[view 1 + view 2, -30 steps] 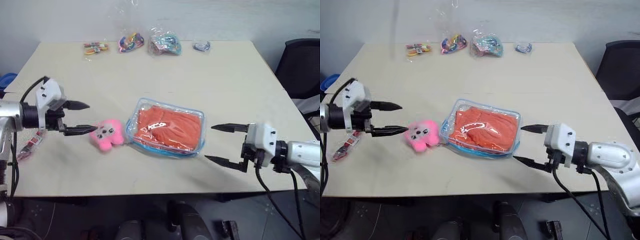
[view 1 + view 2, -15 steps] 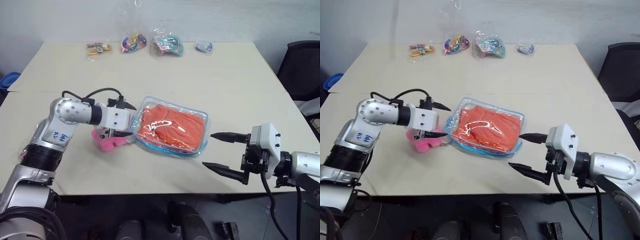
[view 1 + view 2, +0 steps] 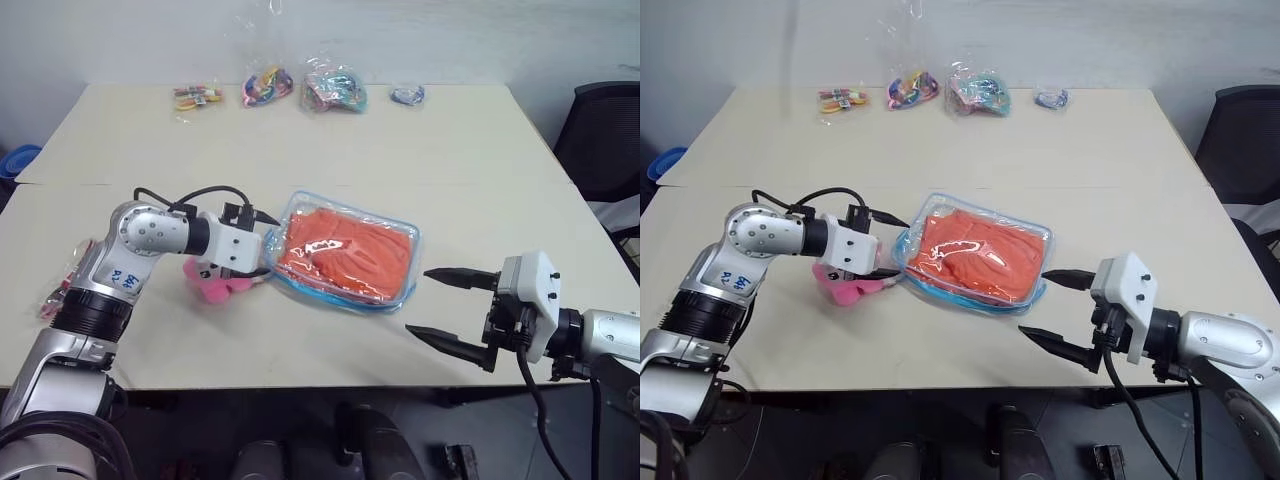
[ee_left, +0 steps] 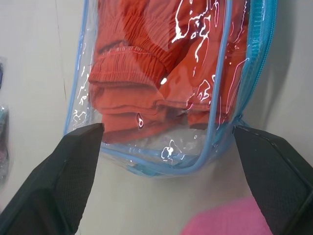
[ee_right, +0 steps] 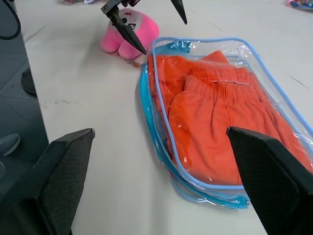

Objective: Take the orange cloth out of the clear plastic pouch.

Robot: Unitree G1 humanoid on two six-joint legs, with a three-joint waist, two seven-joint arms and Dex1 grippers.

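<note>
The clear plastic pouch (image 3: 338,299) with light blue zipper trim lies flat mid-table, and the folded orange cloth (image 3: 346,251) is inside it. My left gripper (image 3: 269,245) is open at the pouch's left end, one black fingertip on each side of that end; the left wrist view shows the pouch's end (image 4: 146,164) between the two fingers (image 4: 73,161). My right gripper (image 3: 420,300) is open, hovering off the pouch's right end and apart from it. In the right wrist view, the pouch (image 5: 161,142) lies ahead with the left gripper (image 5: 161,34) beyond it.
A pink plush toy (image 3: 212,284) lies under the left wrist, touching the pouch's left end. Small bags of colourful trinkets (image 3: 335,88) line the far table edge. A small packet (image 3: 58,296) lies at the left edge. A black chair (image 3: 600,140) stands to the right.
My left arm swung right, from left of the pink plush to the pouch's left end, and its wrist rolled. The right gripper has stayed about where it was, still open.
</note>
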